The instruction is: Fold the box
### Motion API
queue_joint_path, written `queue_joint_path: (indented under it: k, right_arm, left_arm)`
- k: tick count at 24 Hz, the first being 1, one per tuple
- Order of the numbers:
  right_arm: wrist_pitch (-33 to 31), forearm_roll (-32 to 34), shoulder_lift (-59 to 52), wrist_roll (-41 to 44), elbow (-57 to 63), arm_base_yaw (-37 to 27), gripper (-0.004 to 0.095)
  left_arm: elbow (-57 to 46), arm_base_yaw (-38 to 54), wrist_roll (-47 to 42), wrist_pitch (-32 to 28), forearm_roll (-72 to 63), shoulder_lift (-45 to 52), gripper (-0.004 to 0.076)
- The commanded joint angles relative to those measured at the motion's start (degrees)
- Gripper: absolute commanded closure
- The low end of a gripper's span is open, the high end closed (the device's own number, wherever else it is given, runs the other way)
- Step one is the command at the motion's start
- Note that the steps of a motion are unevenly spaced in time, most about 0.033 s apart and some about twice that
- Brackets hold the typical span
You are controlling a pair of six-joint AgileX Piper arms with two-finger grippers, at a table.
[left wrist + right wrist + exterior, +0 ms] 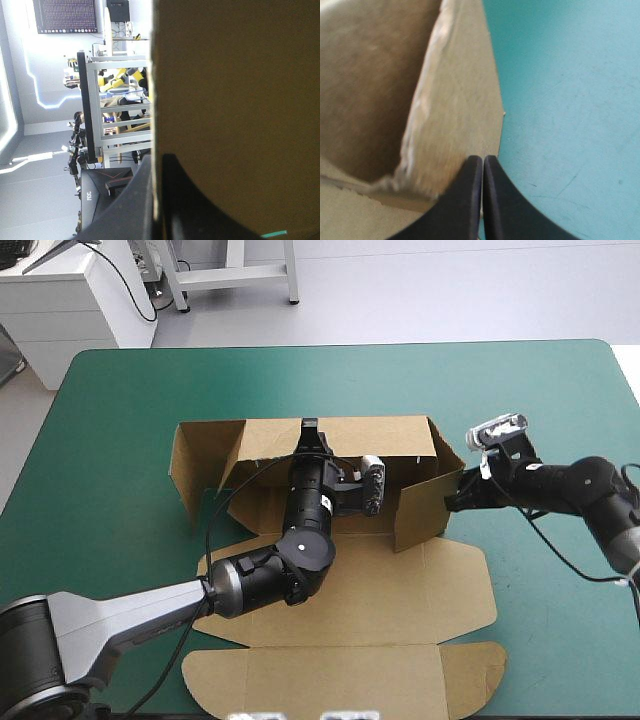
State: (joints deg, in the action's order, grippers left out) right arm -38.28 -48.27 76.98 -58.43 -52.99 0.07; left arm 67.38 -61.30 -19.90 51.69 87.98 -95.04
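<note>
Table (pixel 120 400) with teal-green cover (pixel 540 390), far corners rounded. Directly on it, at middle and running toward near edge: brown box (pixel 400 590), far and side walls raised, near panels flat on cover. Cover showing left, right and far of board.

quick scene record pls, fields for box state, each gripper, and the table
box: brown, partly folded
raised parts: far wall and right wall stand up
flat parts: lid lies flat toward the table's near edge
left gripper: reaches in over the box floor, shut on the box at the far wall's top edge
right gripper: shut, tips at the right wall's outer side, near its top edge
table: teal-green cover
</note>
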Motion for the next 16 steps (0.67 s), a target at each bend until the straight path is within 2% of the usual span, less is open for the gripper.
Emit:
queue_joint_path:
  k: [1, 5, 8, 10, 11, 12, 13, 15, 16]
  right_arm:
    - [4.2, -11.2, -4.2, -13.7, 4.7, -0.5, 0.0910]
    - [6.5, -13.3, -4.2, -18.9, 7.6, -0.5, 0.0903]
    - [6.4, -15.1, -4.2, -22.8, 7.5, -0.5, 0.0860]
    - [5.1, -16.3, -4.2, -25.2, 7.5, -0.5, 0.0755]
    - [3.7, -16.3, -4.2, -25.9, 7.5, -0.5, 0.0643]
    - [3.1, -16.3, -4.2, -25.9, 7.5, -0.5, 0.0579]
    - [1.7, -16.0, -4.2, -26.0, 7.5, -0.5, 0.0454]
    - [-1.7, -14.3, -4.2, -26.4, 7.5, -0.5, 0.0352]
    - [-2.7, -14.0, -4.2, -26.4, 7.5, -0.5, 0.0344]
  left_arm:
    - [1.4, -0.2, -1.8, 2.0, 3.1, 2.8, 0.0731]
    - [1.4, -0.2, -1.3, 2.0, 3.1, 2.8, 0.0731]
    - [1.4, -0.2, -1.3, 2.0, 3.1, 2.8, 0.0731]
    - [1.4, -0.2, -1.5, 2.0, 3.1, 2.8, 0.0731]
    - [1.4, -0.2, -1.4, 2.0, 3.1, 2.8, 0.0731]
    - [1.4, -0.2, -1.4, 2.0, 3.1, 2.8, 0.0731]
    - [1.4, -0.2, -1.4, 2.0, 3.1, 2.8, 0.0731]
    - [1.4, -0.2, -1.4, 2.0, 3.1, 2.8, 0.0731]
    - [1.4, -0.2, -1.4, 2.0, 3.1, 2.8, 0.0731]
